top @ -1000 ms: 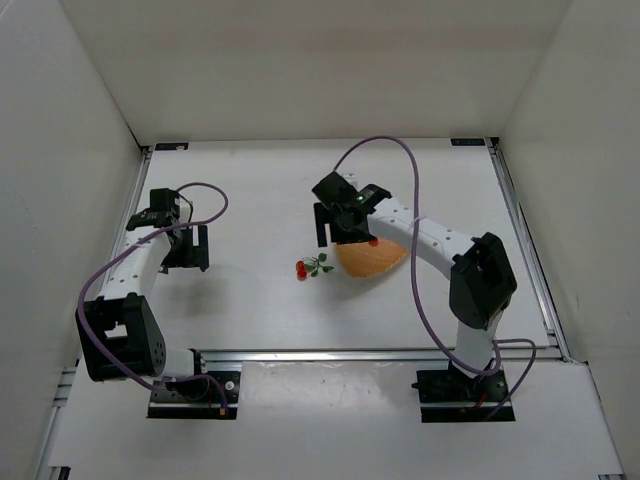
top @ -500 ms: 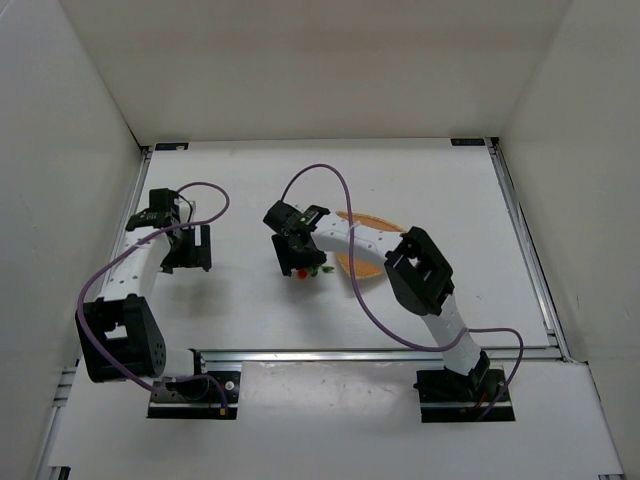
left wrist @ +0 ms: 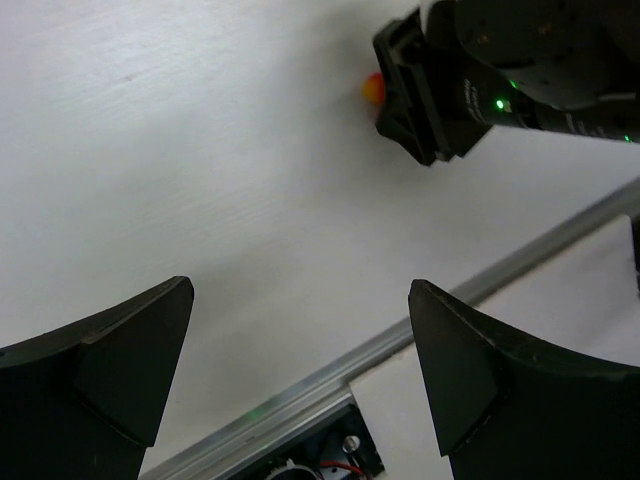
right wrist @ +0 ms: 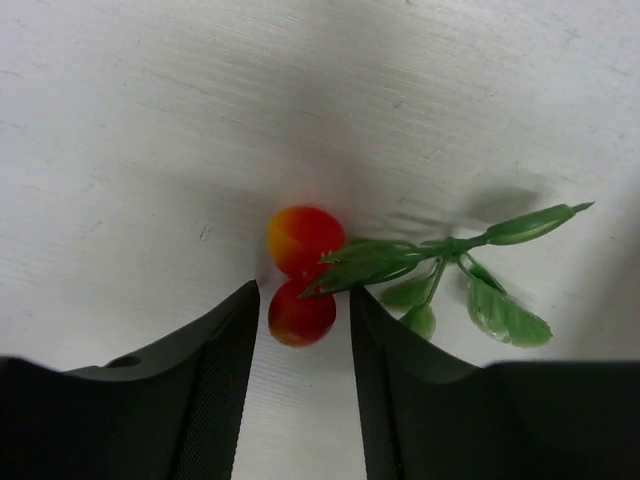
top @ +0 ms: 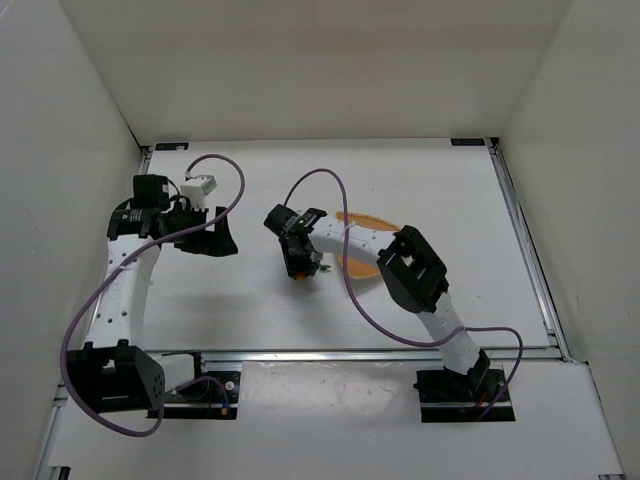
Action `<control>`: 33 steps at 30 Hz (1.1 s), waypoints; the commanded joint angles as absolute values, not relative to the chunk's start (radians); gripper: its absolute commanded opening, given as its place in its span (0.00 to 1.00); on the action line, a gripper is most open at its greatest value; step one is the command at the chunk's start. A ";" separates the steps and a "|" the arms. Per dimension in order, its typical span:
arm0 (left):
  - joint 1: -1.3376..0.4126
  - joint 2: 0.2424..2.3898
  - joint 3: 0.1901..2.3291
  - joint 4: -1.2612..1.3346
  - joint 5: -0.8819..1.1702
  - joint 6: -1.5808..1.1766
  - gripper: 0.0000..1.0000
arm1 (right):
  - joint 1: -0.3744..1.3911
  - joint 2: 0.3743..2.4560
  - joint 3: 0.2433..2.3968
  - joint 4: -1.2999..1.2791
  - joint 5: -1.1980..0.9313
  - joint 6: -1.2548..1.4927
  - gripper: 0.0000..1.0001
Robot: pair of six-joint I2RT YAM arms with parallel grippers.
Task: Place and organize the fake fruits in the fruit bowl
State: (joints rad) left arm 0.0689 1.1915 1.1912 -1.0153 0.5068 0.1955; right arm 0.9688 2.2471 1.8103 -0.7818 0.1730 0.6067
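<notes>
Fake fruits: the berry sprig [right wrist: 380, 262] is lying on the white desk [left wrist: 200, 150], just left of the fruit bowl [top: 370, 219] and outside it, with its two red-orange berries touching each other and green leaves [right wrist: 500, 312] trailing off to one side.
Right end effector: the right end effector [right wrist: 302, 300] is sitting low over the sprig, fingers standing narrow on either side of the lower berry [right wrist: 300, 320]. A sliver of desk is showing on each side, so I'm not seeing a firm pinch.
Fruit bowl: it's showing only as an orange wicker rim arc. The right arm [top: 400, 265] is covering most of it, so I cannot tell what is inside.
Left end effector: the left end effector [left wrist: 300, 288] is hanging over bare desk, well apart from the sprig, fingers spread wide.
Overhead view: the sprig is showing as little more than a red speck under the black fingers, and the leaves are barely readable.
Left wrist view: one berry is peeking out beside the right end effector's dark body, which is hiding the rest of the sprig.
</notes>
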 commanded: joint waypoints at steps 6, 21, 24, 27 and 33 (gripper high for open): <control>0.066 1.187 1.224 -1.097 0.626 0.245 1.00 | 0.968 2.226 1.743 -0.778 0.164 0.653 0.16; -0.058 1.081 1.471 -1.060 0.319 0.402 1.00 | 0.904 1.777 1.707 -0.769 0.270 0.634 0.04; -0.136 1.115 1.428 -1.097 0.270 0.423 1.00 | 0.815 1.685 1.612 -0.769 0.291 0.643 0.04; -0.227 1.137 1.370 -1.115 0.247 0.423 1.00 | 0.737 1.615 1.493 -0.769 0.301 0.653 0.04; -0.337 1.169 1.215 -1.072 0.216 0.387 1.00 | 0.634 1.591 1.361 -0.759 0.252 0.652 0.04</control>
